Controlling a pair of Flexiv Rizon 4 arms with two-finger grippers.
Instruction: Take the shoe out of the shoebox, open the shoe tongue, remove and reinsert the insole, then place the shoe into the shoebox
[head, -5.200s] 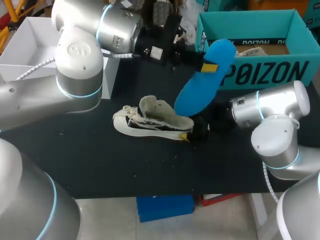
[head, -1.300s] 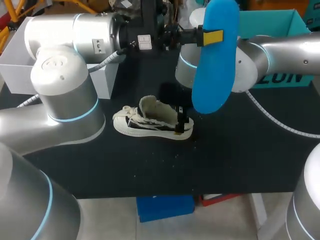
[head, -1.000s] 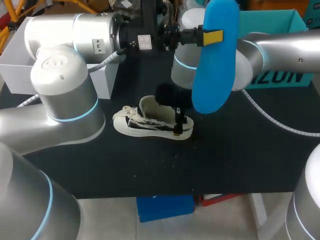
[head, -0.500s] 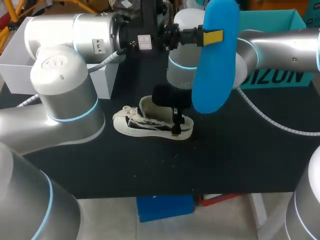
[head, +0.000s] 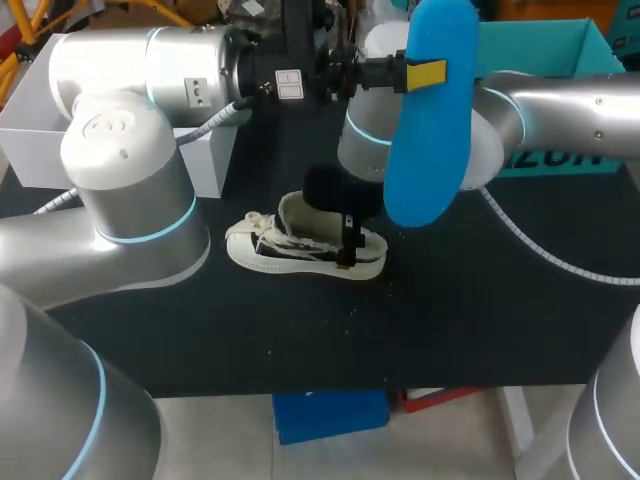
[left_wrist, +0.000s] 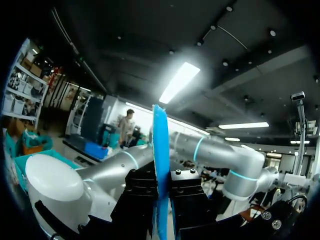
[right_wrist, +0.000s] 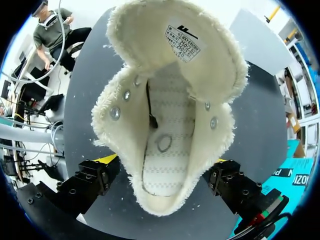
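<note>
While your left end effector (head: 425, 74) pinches the blue foam insole (head: 430, 130) upright and out of the way, the white fleece-lined shoe (right_wrist: 170, 125) lies open under your right end effector (right_wrist: 165, 161). It straddles the heel, likely to steady it, but you cannot tell whether it grips.

table (head: 450, 320): black, pale specks (head: 350, 312) | white bin (head: 30, 155): back-left corner

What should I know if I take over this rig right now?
Left end effector: shut on the blue insole, held upright above the table.
Right end effector: at the heel of the shoe; grip unclear.
Shoe: on the table, tongue folded open. Shoebox: far right of the table.
Done: shoe out, tongue open, insole removed.
To do: reinsert the insole, put the shoe into the shoebox.
</note>
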